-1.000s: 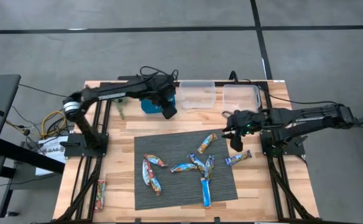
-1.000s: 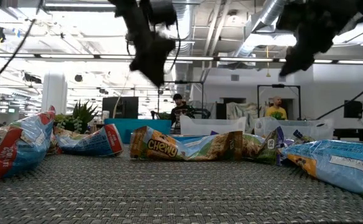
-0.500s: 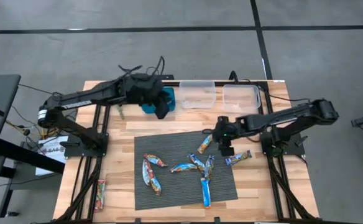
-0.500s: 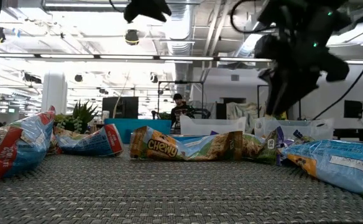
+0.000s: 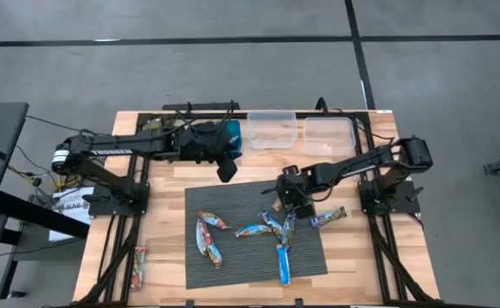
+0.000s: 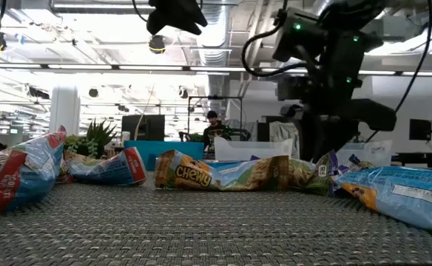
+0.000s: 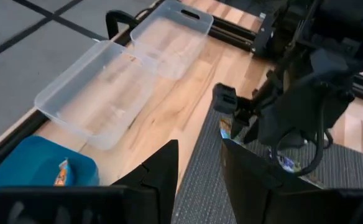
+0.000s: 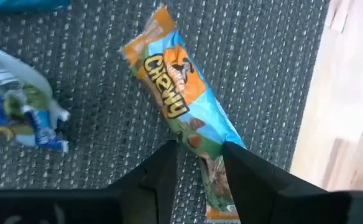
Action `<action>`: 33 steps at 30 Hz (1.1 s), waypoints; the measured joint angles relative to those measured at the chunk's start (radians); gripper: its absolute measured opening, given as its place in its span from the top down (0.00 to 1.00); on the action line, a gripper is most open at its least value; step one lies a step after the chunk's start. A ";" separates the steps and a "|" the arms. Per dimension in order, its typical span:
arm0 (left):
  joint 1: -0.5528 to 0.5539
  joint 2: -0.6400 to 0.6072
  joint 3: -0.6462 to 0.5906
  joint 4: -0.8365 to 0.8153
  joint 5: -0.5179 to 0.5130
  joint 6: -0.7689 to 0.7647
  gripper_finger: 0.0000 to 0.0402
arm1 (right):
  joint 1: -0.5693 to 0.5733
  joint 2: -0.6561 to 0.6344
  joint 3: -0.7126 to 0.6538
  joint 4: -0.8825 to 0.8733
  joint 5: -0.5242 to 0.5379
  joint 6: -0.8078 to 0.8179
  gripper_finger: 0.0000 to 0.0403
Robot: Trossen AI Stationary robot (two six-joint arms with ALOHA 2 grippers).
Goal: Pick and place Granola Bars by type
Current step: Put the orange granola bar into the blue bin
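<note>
Fingers of the right gripper [image 8: 197,171] stand parted and empty, straddling an orange-and-blue bar [image 8: 180,115] directly beneath them, at the mat's [image 5: 233,257] one o'clock corner. In the wrist view the bar's long axis runs between the fingers rather than across them, so I judge no wrist turn is needed before the pinch. This arm is far nearer than the left gripper [image 5: 226,168], which hangs empty and partly open at the mat's eleven o'clock edge. The wrapper is shiny, crinkled foil on coarse woven matting. Two clear plastic tubs [image 5: 272,130] wait at twelve o'clock.
</note>
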 joint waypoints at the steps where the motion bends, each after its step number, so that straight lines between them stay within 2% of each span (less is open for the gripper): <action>1: 0.001 0.000 0.000 0.002 -0.002 0.000 0.72 | 0.000 0.012 0.009 0.006 0.003 -0.009 0.69; 7: 0.000 0.000 0.000 0.001 -0.011 -0.004 0.72 | -0.014 0.053 0.054 0.002 0.025 -0.024 0.74; 13: 0.000 0.000 0.000 0.000 -0.012 -0.010 0.72 | -0.030 0.042 0.056 -0.007 0.015 -0.002 0.97; 16: 0.000 0.000 0.000 -0.003 -0.012 -0.011 0.72 | -0.039 0.021 0.056 -0.012 -0.002 0.040 0.96; 22: 0.000 0.000 0.001 -0.001 -0.043 -0.023 0.72 | -0.105 -0.099 0.081 0.019 -0.139 0.254 0.99; 26: 0.000 0.000 0.001 0.012 -0.079 -0.047 0.72 | -0.185 -0.201 0.125 0.110 -0.222 0.456 0.97; 30: 0.001 0.000 0.001 0.089 -0.089 -0.049 0.72 | -0.277 -0.285 0.160 0.260 -0.305 0.614 0.99; 33: 0.000 0.000 0.001 0.170 -0.089 -0.020 0.72 | -0.334 -0.320 0.188 0.323 -0.322 0.675 0.99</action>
